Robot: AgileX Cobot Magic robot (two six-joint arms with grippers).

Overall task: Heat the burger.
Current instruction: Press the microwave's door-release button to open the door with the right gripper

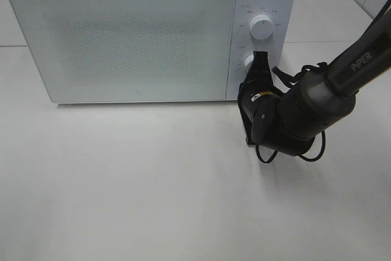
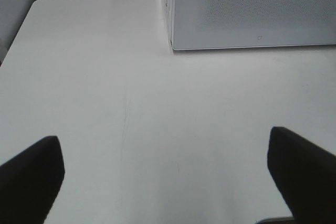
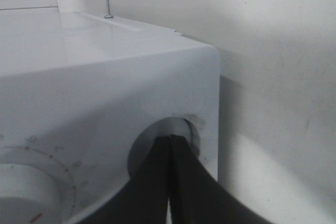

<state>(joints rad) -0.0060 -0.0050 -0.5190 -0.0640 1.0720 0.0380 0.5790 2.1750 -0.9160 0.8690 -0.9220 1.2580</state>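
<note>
— White tabletop (image 1: 153, 200) is carrying a white microwave (image 1: 134, 35), and its door (image 1: 122, 41) is sitting shut. Report on the right gripper (image 1: 260, 58).
— Its fingers are pressing flat together, clenched, with nothing between them. Their tips are touching the lower knob (image 1: 248, 63) of the control panel, directly ahead of the hand. The upper knob (image 1: 261, 29) is sitting just beyond the tips, with no contact.
— And the left gripper (image 2: 165, 150)?
— It is hanging above bare table with its fingers (image 2: 31, 177) spread wide, released and gripping nothing. The microwave's front corner is lying ahead of that hand, well apart from it.
— Location of the burger?
— Cannot tell. The burger is not showing in any view, and the frosted door ahead of both hands is revealing nothing behind it.
</note>
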